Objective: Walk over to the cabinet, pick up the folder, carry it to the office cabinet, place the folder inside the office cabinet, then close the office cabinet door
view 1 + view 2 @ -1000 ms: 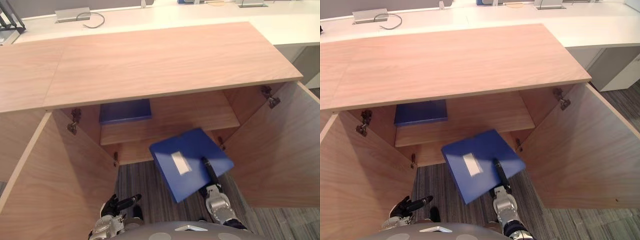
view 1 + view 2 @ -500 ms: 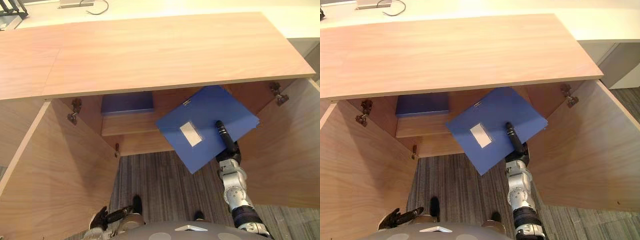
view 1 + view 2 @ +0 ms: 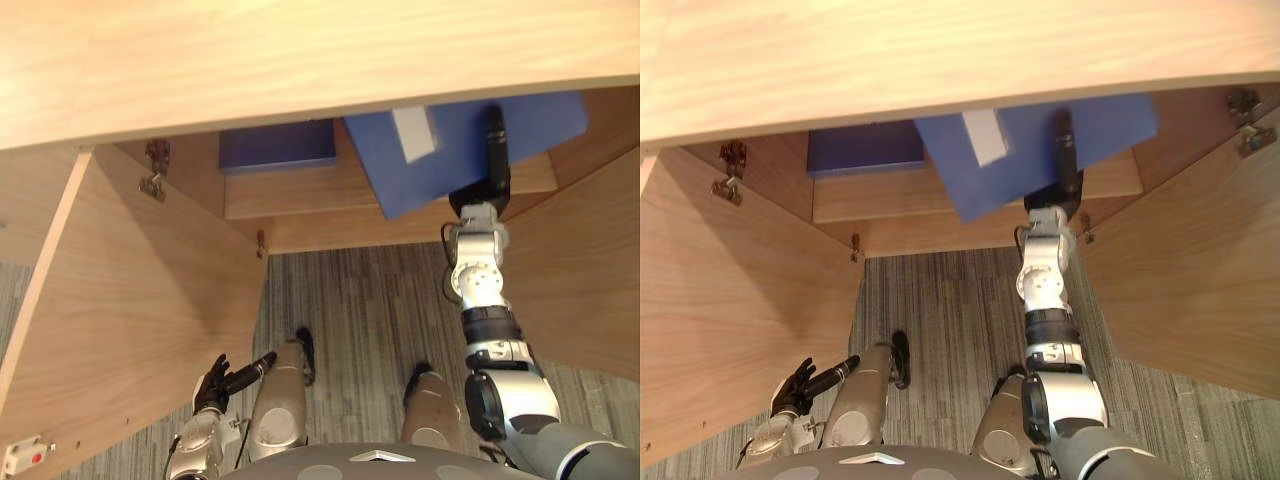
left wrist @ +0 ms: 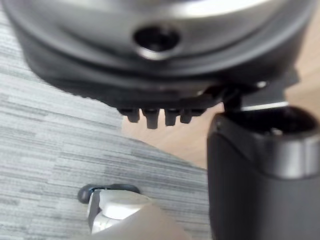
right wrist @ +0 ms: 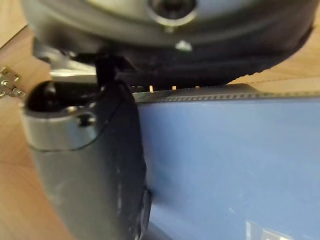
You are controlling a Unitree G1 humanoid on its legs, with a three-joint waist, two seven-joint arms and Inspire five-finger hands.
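1. Looking down, I see my left hand (image 3: 215, 388) low by my side, close to the left door (image 3: 130, 300). Its fingers are loose and it holds nothing.
2. Under me is a grey striped carpet (image 3: 350, 290).
3. Both doors of the cabinet (image 3: 300, 50) stand wide open. The left door swings out on one side and the right door (image 3: 590, 270) on the other. A metal hinge (image 3: 153, 172) shows at the top of the left door.
4. My right arm reaches forward into the opening between the doors. My right hand (image 3: 492, 165) is clamped on the blue folder (image 3: 450, 150). The thumb lies flat on top of the cover. In the right wrist view the thumb presses on the blue cover, and the other fingers are hidden under it.
5. The blue folder is just inside the cabinet, over the front edge of the shelf (image 3: 300, 195). A white label (image 3: 412, 133) is on its cover. Its far edge is hidden under the cabinet's wooden top. I cannot tell if it rests on the shelf.
6. Farther back on the shelf, to the left, a second blue folder (image 3: 278, 146) lies flat. The two folders are close together, but I cannot tell if they touch.
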